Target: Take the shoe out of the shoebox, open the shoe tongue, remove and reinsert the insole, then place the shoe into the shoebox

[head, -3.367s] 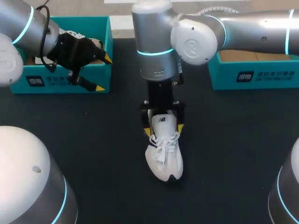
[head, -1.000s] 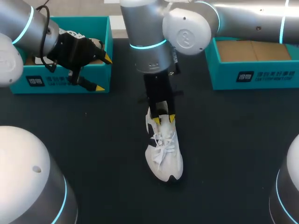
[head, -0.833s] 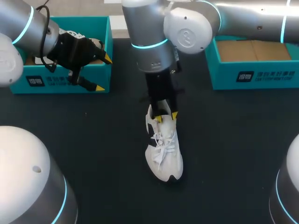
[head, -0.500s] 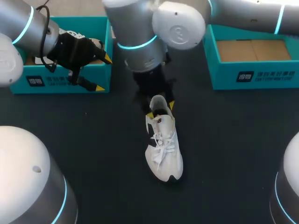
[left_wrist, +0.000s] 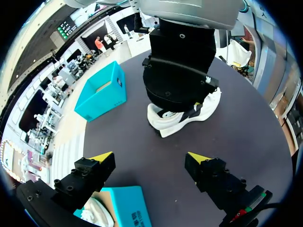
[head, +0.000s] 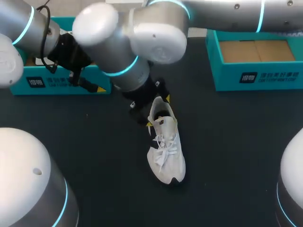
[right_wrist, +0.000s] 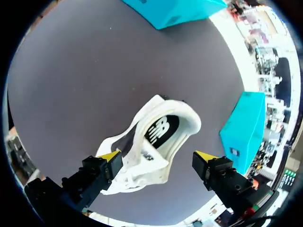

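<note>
**Right tool backs off the shoe**

My right tool (right_wrist: pixel 157 157) has swung back off the shoe (head: pixel 164 151) and hangs open above its heel. The shoe lies mid-bench (head: pixel 227 142), toe at 6 o'clock. I think the insole is next. My left tool (left_wrist: pixel 150 157) waits open at 10 o'clock.

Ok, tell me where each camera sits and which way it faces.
Head view: fixed above and behind, looking down on the table; both arms show, right arm over the shoe.
Left wrist view: on the left arm by the left box, looking across at the shoe and right arm; left gripper open.
Right wrist view: looking down into the shoe's opening; right gripper open above it.
Shared: all three show the shoe.
</note>
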